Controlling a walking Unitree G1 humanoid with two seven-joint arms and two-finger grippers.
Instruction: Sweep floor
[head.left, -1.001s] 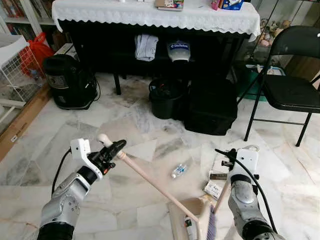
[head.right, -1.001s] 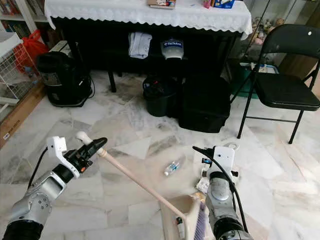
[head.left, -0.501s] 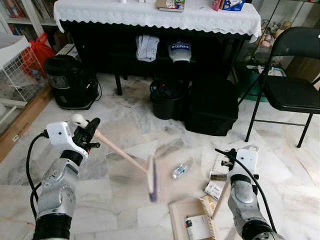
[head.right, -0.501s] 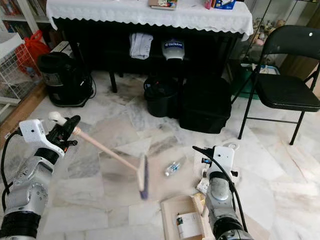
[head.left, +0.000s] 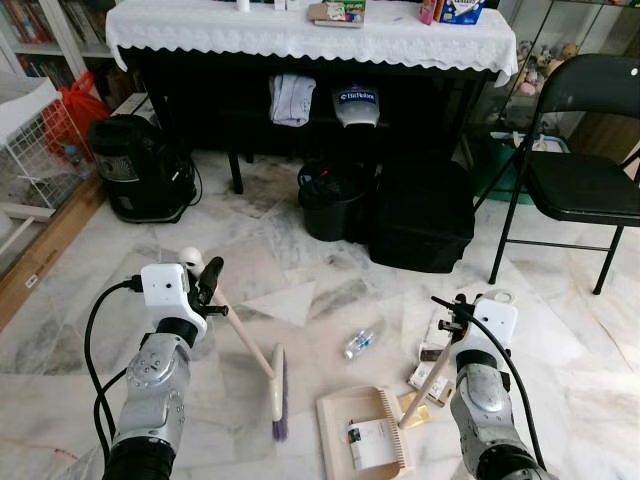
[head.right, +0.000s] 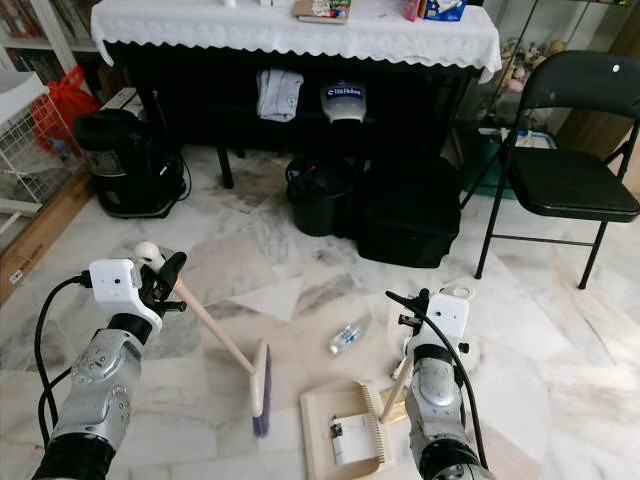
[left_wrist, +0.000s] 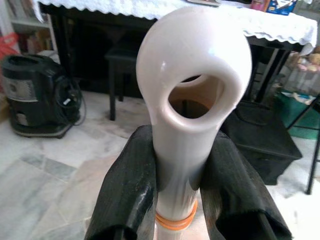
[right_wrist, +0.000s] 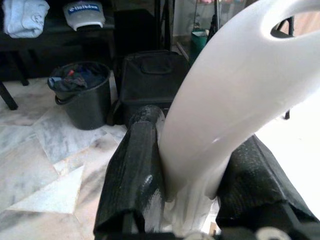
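We have both hands loaded. Left hand is clenched on the top of the broom handle, just under the hanging loop; right hand is clenched on the dustpan handle. Broom shaft runs from the left hand down and toward our right, bristle head on the marble floor just left of the dustpan's open edge. Dustpan lies flat, one box of litter already in it. Remaining litter: plastic bottle sits ahead of the pan, between broom head and right hand, long axis slanted; small boxes lie near the right hand. Key relation: bottle lies ahead and right of the bristles, beyond the pan. We judge the left arm needs to reach past it and drag back toward the pan mouth.
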